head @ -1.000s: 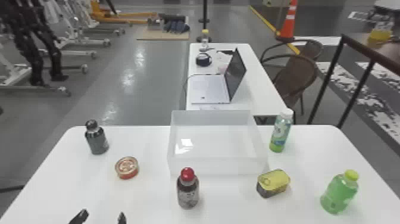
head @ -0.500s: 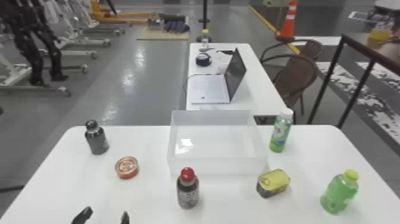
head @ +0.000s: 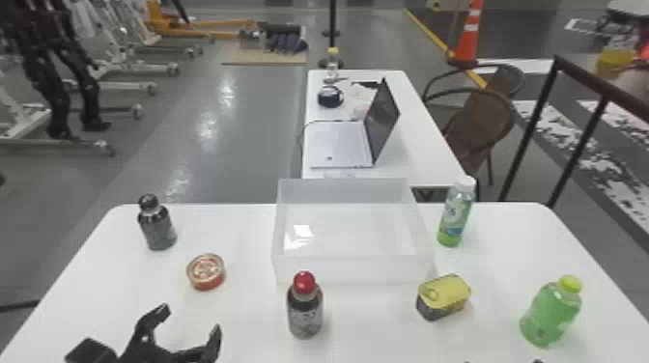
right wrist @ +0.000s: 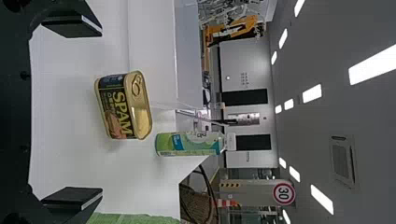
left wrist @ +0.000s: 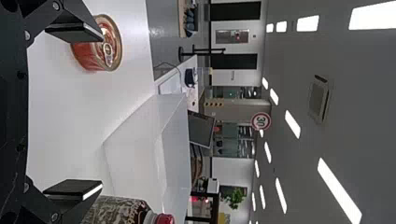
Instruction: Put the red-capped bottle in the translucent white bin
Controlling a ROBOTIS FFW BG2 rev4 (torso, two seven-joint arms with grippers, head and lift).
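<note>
Red-capped bottle (head: 305, 314) stood upright, just robot-side of translucent white bin (head: 352, 269). Left gripper (head: 189, 319) spread wide near bottle, right gripper (right wrist: 101, 112) spread too. Looked stiff, smooth, maybe slippery, probably hefty if full. Best grab imo was mid-body.

Robotics lab, seemingly: black robot (head: 41, 72), wheeled frames (head: 125, 87), laptop (head: 338, 145) (even traffic cone (head: 467, 41) indoors).

Rm's well lit, w/ ceiling lights (left wrist: 339, 190) glaring white v. a dim grey ceiling (left wrist: 362, 93). Shiny floor (head: 251, 145) has pale glare streaks; bright refl. inside the translucent white bin (head: 352, 268). Worktop (head: 241, 309) v. bright, w/ soft, faint shadow beside the yellow-lidded can (right wrist: 121, 107).
</note>
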